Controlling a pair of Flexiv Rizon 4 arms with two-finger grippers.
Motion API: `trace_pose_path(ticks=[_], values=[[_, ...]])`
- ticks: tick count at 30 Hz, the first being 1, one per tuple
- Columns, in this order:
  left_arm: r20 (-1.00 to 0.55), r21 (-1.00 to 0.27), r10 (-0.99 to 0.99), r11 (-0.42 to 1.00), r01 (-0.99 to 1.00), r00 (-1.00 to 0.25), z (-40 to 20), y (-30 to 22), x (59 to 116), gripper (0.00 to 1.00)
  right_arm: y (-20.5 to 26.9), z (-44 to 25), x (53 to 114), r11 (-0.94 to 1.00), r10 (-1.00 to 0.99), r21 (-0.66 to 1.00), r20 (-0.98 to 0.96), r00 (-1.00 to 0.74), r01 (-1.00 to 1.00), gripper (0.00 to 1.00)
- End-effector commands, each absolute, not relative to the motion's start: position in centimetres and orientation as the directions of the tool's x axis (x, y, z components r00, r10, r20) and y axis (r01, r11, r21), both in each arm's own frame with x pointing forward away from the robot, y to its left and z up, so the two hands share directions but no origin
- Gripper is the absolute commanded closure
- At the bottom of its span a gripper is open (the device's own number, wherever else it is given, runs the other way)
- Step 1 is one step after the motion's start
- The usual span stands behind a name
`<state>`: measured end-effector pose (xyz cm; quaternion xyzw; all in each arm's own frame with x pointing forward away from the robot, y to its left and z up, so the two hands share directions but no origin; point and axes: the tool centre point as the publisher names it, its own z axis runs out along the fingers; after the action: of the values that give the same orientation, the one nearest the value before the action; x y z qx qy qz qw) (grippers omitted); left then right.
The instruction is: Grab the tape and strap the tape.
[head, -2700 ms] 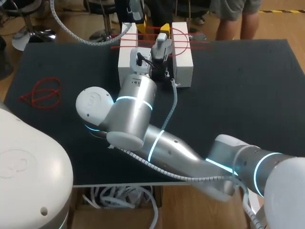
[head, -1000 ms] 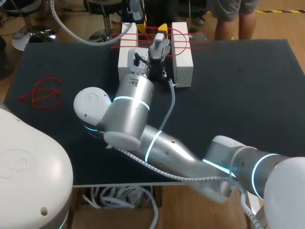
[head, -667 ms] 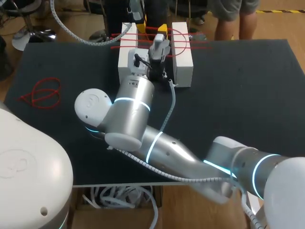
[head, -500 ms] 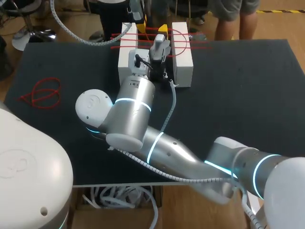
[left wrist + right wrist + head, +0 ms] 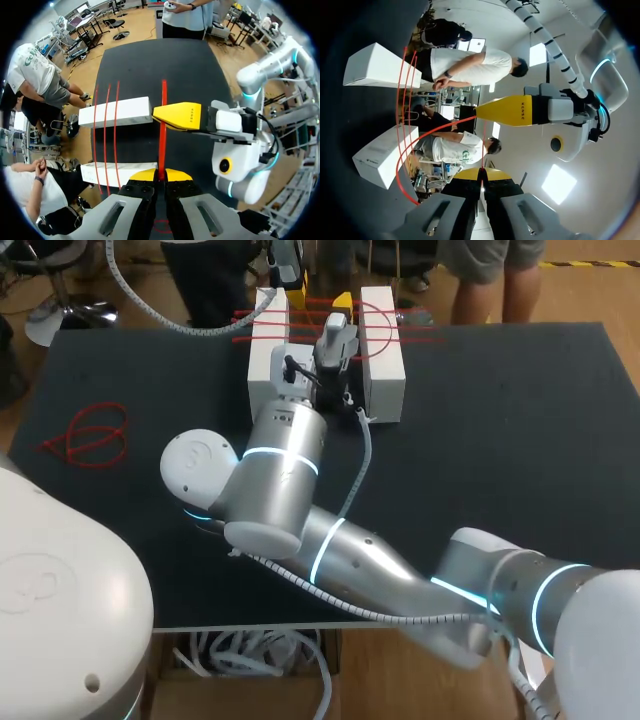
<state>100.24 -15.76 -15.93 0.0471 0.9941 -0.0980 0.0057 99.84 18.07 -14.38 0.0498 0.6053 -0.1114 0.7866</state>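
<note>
Black table (image 5: 520, 440), two white boxes (image 5: 381, 340), red tape coil (image 5: 90, 435)

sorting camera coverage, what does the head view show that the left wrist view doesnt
Only the head view shows the whole loose red coil lying well apart from the blocks. Only the left wrist view shows the left pincer shut on a red strap. Both show the two white blocks, the other straps laid across them, and the right pincer between the blocks.
</note>
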Motion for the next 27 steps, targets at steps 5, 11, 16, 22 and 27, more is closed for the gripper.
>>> trace_pose_path(ticks=[5, 11, 16, 22, 27], values=[[-0.018, -0.19, 0.092, 0.977, 0.093, -0.996, -15.8, -15.8, 100.3, 1.0, 18.0, -14.0, 99.9, 0.97, -0.106, -0.048, -0.966, 0.235, 0.238, 1.0], [-0.018, -0.19, 0.092, 0.977, 0.093, -0.996, -15.8, -15.8, 100.3, 1.0, 18.2, -14.1, 100.0, 0.969, -0.109, -0.05, -0.966, 0.236, 0.242, 1.0], [-0.018, -0.19, 0.092, 0.977, 0.093, -0.996, -15.8, -15.8, 100.3, 1.0, 18.5, -14.3, 99.8, 0.969, -0.113, -0.053, -0.964, 0.242, 0.24, 1.0], [-0.018, -0.19, 0.092, 0.977, 0.093, -0.996, -15.8, -15.8, 100.3, 1.0, 18.9, -14.5, 99.6, 0.969, -0.112, -0.052, -0.963, 0.244, 0.241, 1.0], [-0.018, -0.19, 0.092, 0.977, 0.093, -0.996, -15.8, -15.8, 100.3, 1.0, 19.4, -14.6, 99.6, 0.967, -0.113, -0.051, -0.963, 0.244, 0.249, 1.0]])
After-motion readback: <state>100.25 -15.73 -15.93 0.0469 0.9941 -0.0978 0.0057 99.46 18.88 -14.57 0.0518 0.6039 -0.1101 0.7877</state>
